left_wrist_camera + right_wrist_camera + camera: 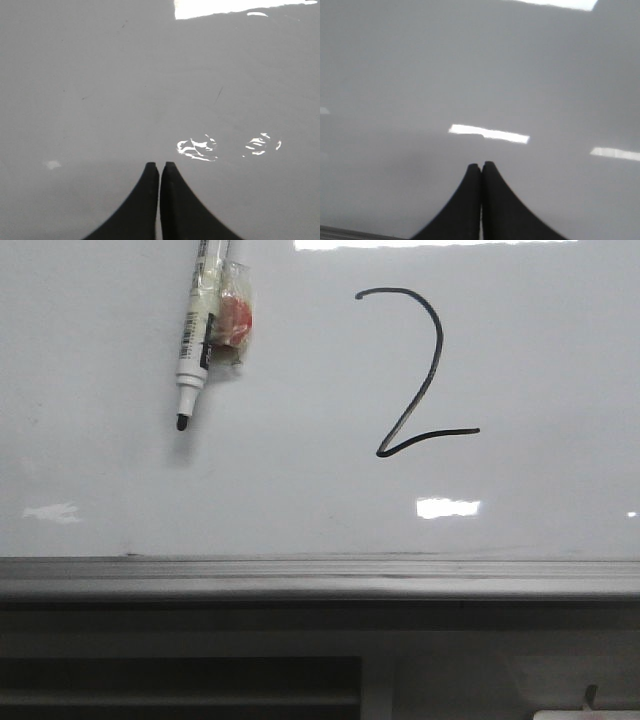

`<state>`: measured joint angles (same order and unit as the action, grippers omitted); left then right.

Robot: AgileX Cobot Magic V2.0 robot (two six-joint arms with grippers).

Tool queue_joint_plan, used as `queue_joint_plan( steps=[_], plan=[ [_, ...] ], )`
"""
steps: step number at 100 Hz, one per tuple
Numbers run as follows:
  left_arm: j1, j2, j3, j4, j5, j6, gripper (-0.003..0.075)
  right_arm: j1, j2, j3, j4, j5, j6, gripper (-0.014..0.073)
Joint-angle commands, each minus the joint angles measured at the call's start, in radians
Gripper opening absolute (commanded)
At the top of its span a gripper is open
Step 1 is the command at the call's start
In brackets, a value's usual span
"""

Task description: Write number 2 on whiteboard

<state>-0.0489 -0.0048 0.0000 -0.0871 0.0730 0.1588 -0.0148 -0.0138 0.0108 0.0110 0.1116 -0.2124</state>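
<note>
A thin black hand-drawn number 2 (418,375) stands on the glossy whiteboard (300,490), right of centre in the front view. A white marker (196,335) with a black tip and a red-and-clear taped piece lies on the board at the upper left, tip pointing toward the ledge. Neither gripper shows in the front view. In the left wrist view my left gripper (160,165) is shut and empty over bare board (100,90). In the right wrist view my right gripper (481,164) is shut and empty over bare board (395,75).
A grey metal ledge (320,578) runs along the board's lower edge, with dark shelving below it. Light reflections sit on the board below the digit. A strip of the ledge (350,233) shows in the right wrist view.
</note>
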Motion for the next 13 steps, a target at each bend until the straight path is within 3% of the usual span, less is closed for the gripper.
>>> queue_joint_plan(
  steps=[1, 13],
  plan=[
    [-0.001, -0.026, 0.013, -0.001, -0.073, -0.011, -0.002, -0.006, -0.011, 0.026, -0.011, -0.075, -0.001, -0.0067],
    [-0.001, -0.026, 0.013, -0.001, -0.073, -0.011, -0.002, -0.006, -0.011, 0.026, -0.011, -0.075, -0.001, -0.0067]
  ],
)
